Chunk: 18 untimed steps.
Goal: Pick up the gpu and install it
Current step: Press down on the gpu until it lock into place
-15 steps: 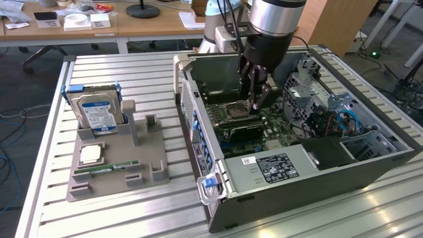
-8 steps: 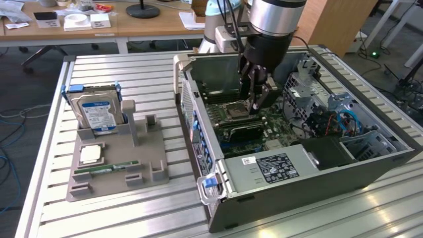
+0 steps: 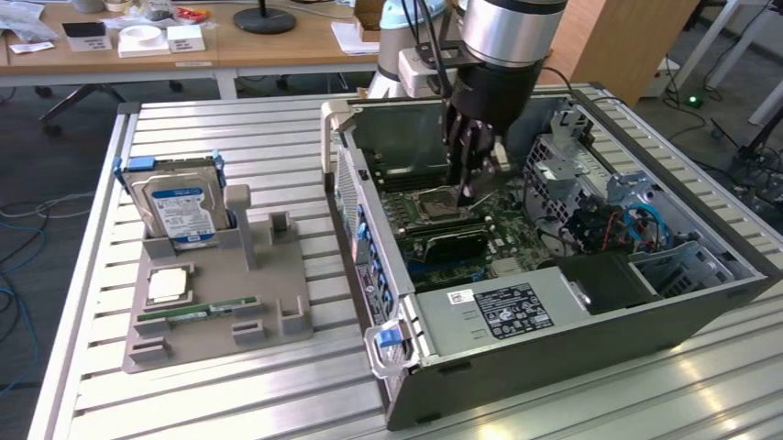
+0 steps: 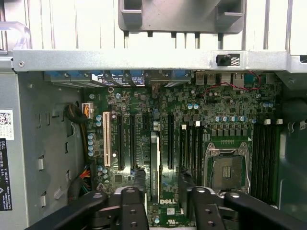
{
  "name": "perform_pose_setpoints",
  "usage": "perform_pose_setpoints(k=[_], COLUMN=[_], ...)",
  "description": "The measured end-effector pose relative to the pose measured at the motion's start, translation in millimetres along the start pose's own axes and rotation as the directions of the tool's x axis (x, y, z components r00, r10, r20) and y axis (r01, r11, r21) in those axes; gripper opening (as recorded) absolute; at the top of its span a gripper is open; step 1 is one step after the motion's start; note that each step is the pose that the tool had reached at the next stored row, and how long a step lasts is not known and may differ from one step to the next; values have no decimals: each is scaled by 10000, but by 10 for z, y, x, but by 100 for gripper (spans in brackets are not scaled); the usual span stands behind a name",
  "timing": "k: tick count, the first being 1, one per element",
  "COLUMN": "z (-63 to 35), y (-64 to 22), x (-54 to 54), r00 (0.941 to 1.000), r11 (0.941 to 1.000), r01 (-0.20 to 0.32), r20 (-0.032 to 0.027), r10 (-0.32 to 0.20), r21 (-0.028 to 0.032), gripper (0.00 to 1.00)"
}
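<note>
Gpu stands edge-on in motherboard slot between spread end effector; case on slatted aluminium table.

The arm comes down almost vertically, its silver wrist section above the black hand. The hand points straight down, its two dark fingers parted with a clear gap between their tips.
</note>
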<state>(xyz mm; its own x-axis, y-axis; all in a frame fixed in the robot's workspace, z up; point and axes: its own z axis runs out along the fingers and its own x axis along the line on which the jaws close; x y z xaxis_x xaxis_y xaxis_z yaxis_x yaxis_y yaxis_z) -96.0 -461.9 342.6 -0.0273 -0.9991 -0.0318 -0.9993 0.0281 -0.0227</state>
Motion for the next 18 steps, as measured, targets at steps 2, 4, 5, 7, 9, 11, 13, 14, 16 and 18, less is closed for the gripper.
perform_pose_setpoints(k=[2, 4, 5, 7, 9, 11, 13, 14, 16, 18], z=[0, 0, 0, 0, 0, 0, 0, 0, 0, 7], y=[0, 0, 0, 0, 0, 0, 0, 0, 0, 0], x=[0, 0, 0, 0, 0, 0, 0, 0, 0, 0], r00=[10000, 10000, 10000, 10000, 10000, 10000, 10000, 10000, 10000, 10000], r11=[10000, 10000, 10000, 10000, 10000, 10000, 10000, 10000, 10000, 10000], r01=[0, 0, 0, 0, 0, 1, 0, 0, 0, 0], r20=[0, 0, 0, 1, 0, 1, 0, 0, 1, 0], r10=[0, 0, 0, 0, 0, -1, 0, 0, 0, 0], r21=[0, 0, 0, 0, 0, 0, 0, 0, 0, 0], gripper=[38, 26, 26, 14, 11, 11, 11, 11, 11, 11])
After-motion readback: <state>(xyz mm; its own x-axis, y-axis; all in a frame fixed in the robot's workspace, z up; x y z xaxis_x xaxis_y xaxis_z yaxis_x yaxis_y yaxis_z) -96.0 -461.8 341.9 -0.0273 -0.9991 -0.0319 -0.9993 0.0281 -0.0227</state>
